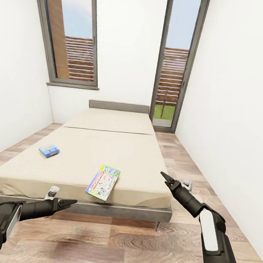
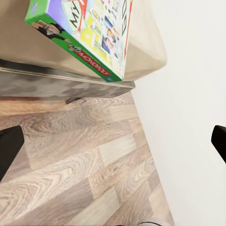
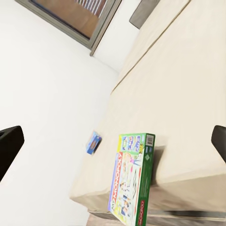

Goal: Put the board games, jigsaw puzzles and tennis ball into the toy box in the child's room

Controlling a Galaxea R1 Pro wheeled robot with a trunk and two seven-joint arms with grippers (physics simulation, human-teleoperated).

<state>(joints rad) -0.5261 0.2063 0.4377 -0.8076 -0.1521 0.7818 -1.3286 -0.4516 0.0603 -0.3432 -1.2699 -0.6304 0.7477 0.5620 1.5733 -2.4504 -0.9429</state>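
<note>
Two board games lie on the beige bed [image 1: 105,145]. The white-blue-green Monopoly box [image 1: 103,182] [image 2: 89,33] [image 3: 129,181] hangs partly over the bed's front edge. The small light-blue game [image 1: 49,150] [image 3: 93,142] rests further back on the left. My left gripper [image 1: 69,202] [image 2: 113,141] is open and empty, low in front of the bed frame, left of the Monopoly box. My right gripper [image 1: 165,176] [image 3: 113,141] is also open and empty, near the bed's front right corner. The table, toy box, jigsaw puzzles and tennis ball are out of view.
White walls close in on both sides of the bed. A tall window [image 1: 71,32] and a glazed door [image 1: 175,63] stand at the far end. Wood-plank floor [image 1: 115,243] runs in front of the bed and along a strip on its right.
</note>
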